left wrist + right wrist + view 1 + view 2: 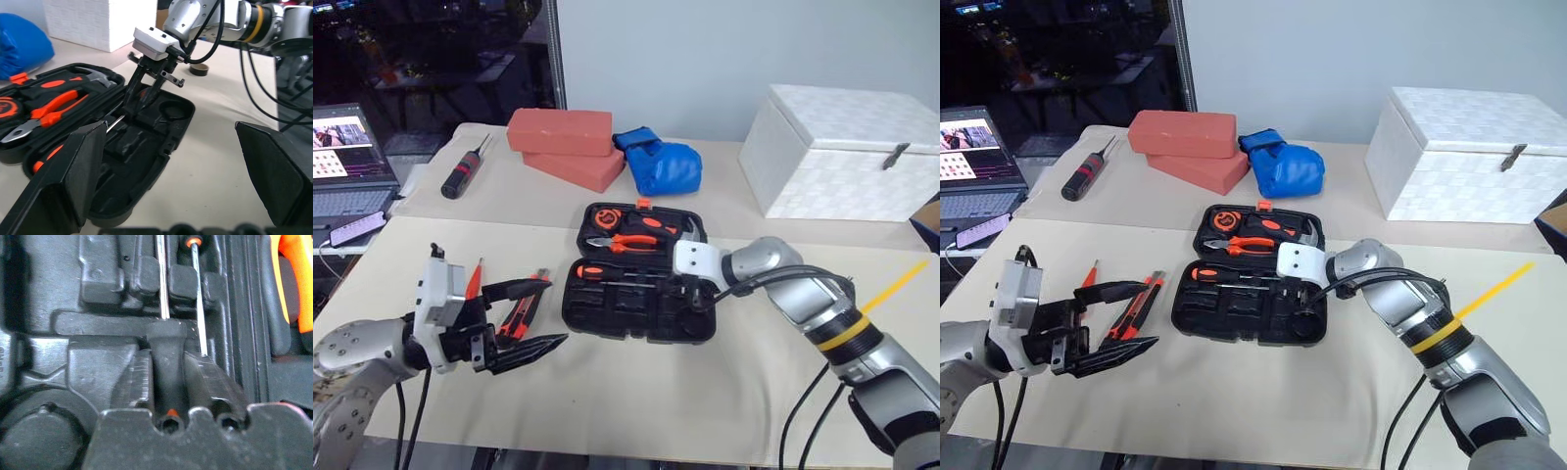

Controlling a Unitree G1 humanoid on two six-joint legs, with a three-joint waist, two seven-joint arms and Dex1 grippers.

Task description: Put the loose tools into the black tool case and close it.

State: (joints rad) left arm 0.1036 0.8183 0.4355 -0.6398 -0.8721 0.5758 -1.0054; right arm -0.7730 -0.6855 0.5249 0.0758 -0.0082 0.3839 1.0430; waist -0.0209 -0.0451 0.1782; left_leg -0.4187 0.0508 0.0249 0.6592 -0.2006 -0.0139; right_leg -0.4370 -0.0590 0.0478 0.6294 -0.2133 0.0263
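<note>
we are seeing the black tool case (636,284) lying open at frame centre; our right gripper (142,100) is reaching inside, fingers slightly parted, while our left gripper (524,318) is hovering wide open beside the utility knife (1133,305), lower left.

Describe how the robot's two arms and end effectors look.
Both arms are rounded silver-grey metal segments with black cables looped alongside. The right arm wears a yellow band and ends in a white block carrying the right end effector, two slim black fingers. The left end effector has a white wrist plate, black linkages and two broad, flat black fingers.
</note>
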